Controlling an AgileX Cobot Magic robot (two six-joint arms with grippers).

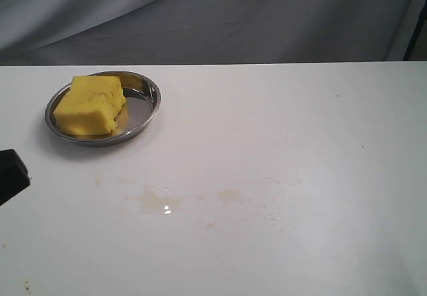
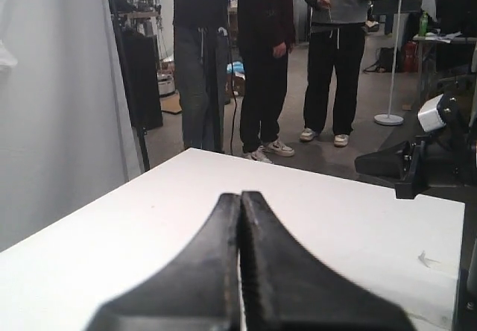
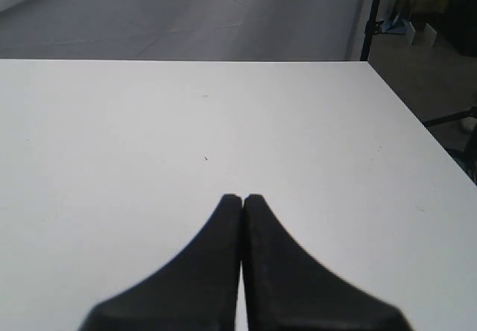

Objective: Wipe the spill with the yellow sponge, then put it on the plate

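The yellow sponge (image 1: 91, 105) lies on the steel plate (image 1: 145, 109) at the back left of the white table. The spill (image 1: 167, 201) shows as pale brownish smeared streaks with a small wet glint, on the table in front of the plate. My left gripper (image 2: 241, 194) is shut with nothing between its black fingers; only a black part of that arm (image 1: 11, 174) shows at the left edge of the exterior view. My right gripper (image 3: 242, 196) is shut and empty over bare table, and it is outside the exterior view.
A grey cloth backdrop (image 1: 213, 16) hangs behind the table. In the left wrist view, people (image 2: 264, 55) stand on the floor past the table's edge, and the other arm's hardware (image 2: 417, 159) sits at the side.
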